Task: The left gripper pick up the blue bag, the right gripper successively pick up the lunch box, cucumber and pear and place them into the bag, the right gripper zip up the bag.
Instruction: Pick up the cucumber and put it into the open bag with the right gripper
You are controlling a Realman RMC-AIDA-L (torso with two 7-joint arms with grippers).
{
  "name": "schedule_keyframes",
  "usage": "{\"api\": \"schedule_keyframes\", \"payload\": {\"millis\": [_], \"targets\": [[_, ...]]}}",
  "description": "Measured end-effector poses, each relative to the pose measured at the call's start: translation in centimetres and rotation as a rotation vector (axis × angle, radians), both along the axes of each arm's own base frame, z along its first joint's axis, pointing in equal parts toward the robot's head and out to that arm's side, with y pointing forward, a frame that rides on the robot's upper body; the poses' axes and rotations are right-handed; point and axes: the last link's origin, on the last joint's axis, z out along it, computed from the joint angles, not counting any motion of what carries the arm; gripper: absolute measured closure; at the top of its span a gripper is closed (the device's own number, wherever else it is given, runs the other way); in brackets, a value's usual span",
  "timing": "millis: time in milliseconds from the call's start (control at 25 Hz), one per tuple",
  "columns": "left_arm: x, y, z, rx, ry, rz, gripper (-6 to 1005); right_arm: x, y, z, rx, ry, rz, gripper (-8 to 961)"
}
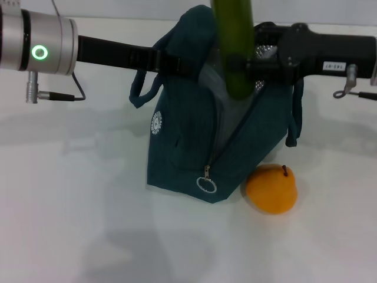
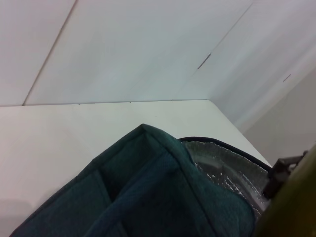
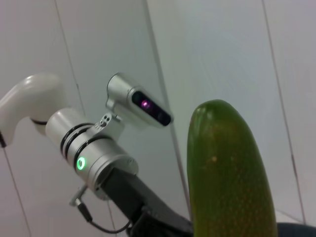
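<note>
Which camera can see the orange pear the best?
The head view. The pear lies whole on the table against the bag, stem showing. The left wrist view shows the bag, part of the cucumber and the right gripper's fingertip, and the right wrist view shows the cucumber and the other arm, so no pear in either.

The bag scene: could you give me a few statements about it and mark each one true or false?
1. The cucumber is held upright over the blue bag's open top by the right gripper. True.
2. The pear is already inside the bag. False: it lies on the white table beside the bag's bottom corner.
3. The bag is zipped shut. False: its top gapes open, showing the silver lining.
4. The left gripper reaches the bag at its upper edge by the handle. True.
5. The zipper's ring pull hangs low on the bag's front corner. True.
6. The lunch box stands on the table next to the pear. False: no lunch box shows on the table.
</note>
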Motion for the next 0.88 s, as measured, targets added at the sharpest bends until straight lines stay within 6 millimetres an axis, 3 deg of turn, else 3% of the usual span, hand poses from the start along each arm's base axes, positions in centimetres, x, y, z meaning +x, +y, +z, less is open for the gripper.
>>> {"api": "schedule_keyframes", "payload": {"millis": [320, 880], "targets": [[0.0, 0.0, 0.0, 0.000, -0.001, 0.002, 959, -0.2, -0.9, -0.8, -0.049, -0.004, 0.044, 235], [0.0, 0.0, -0.1, -0.001, -0.003, 0.004, 959, 0.3, -1.2, -0.3, -0.040, 0.007, 0.040, 215]]}}
